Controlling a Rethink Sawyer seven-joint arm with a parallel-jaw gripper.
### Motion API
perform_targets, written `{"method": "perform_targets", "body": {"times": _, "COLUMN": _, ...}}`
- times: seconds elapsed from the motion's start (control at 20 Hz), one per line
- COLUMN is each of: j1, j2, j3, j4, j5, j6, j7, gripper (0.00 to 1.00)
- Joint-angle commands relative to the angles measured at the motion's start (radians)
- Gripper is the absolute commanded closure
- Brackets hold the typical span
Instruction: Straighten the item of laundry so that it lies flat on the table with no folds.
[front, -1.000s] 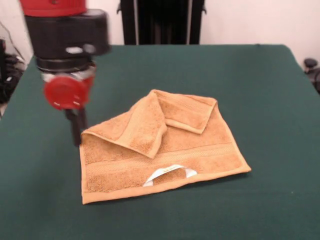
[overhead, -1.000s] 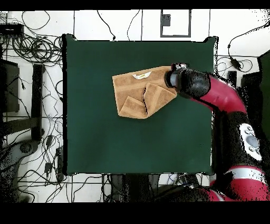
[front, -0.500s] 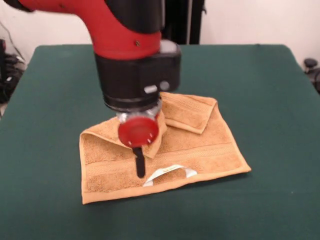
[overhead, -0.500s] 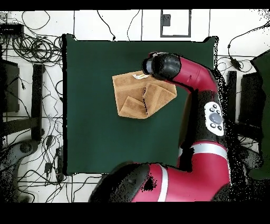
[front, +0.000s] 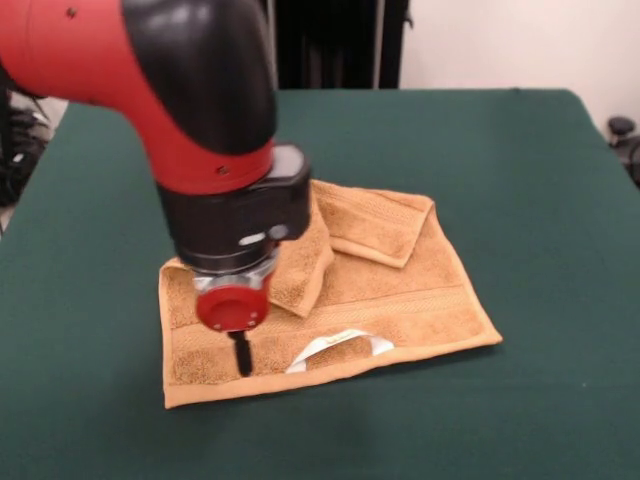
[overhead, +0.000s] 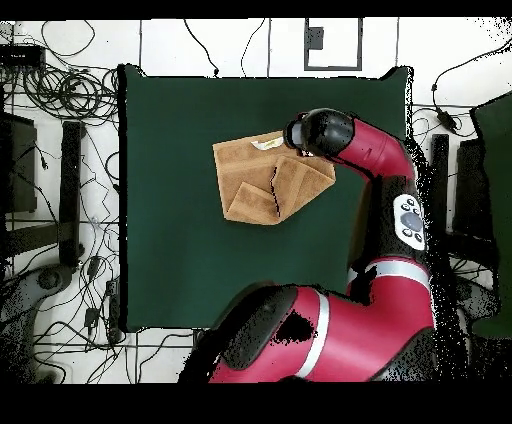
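The orange-tan towel (front: 400, 290) lies on the dark green table (front: 520, 150), with two back corners folded over onto its middle. A white label (front: 340, 345) shows at its front hem. My gripper (front: 240, 357) hangs from the red and black arm (front: 200, 100) and points down onto the towel's front left part, near the hem. The arm hides part of the left fold. In the overhead view the towel (overhead: 255, 185) lies near the table's (overhead: 180, 250) top middle, and the arm's wrist (overhead: 312, 133) covers its upper right corner.
Cables (overhead: 60, 95) lie on the floor around the table in the overhead view. The arm's red body (overhead: 330, 340) reaches over the table's lower right edge. A black stand (front: 330, 45) is behind the table's far side.
The arm swung from the towel's left corner over the towel, then drew back to its front left part near the hem. The towel's folds look the same.
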Motion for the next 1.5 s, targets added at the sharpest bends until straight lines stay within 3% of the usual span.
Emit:
{"method": "perform_targets", "body": {"times": 0.05, "j1": -0.019, "j2": 0.017, "j3": 0.008, "j4": 0.009, "j5": 0.039, "j6": 0.090, "j7": 0.087, "gripper": 0.00}}
{"method": "perform_targets", "body": {"times": 0.3, "j1": 0.003, "j2": -0.095, "j3": 0.009, "j4": 0.110, "j5": 0.051, "j6": 0.102, "j7": 0.107, "gripper": 0.00}}
{"method": "perform_targets", "body": {"times": 0.5, "j1": 0.029, "j2": -0.126, "j3": -0.002, "j4": 0.147, "j5": 0.065, "j6": 0.165, "j7": 0.138, "gripper": 0.00}}
{"method": "perform_targets", "body": {"times": 0.8, "j1": 0.051, "j2": -0.163, "j3": 0.008, "j4": 0.284, "j5": 0.091, "j6": 0.074, "j7": 0.166, "gripper": 0.00}}
{"method": "perform_targets", "body": {"times": 1.5, "j1": 0.068, "j2": -0.098, "j3": -0.030, "j4": 0.266, "j5": 0.074, "j6": 0.027, "j7": 0.107, "gripper": 0.00}}
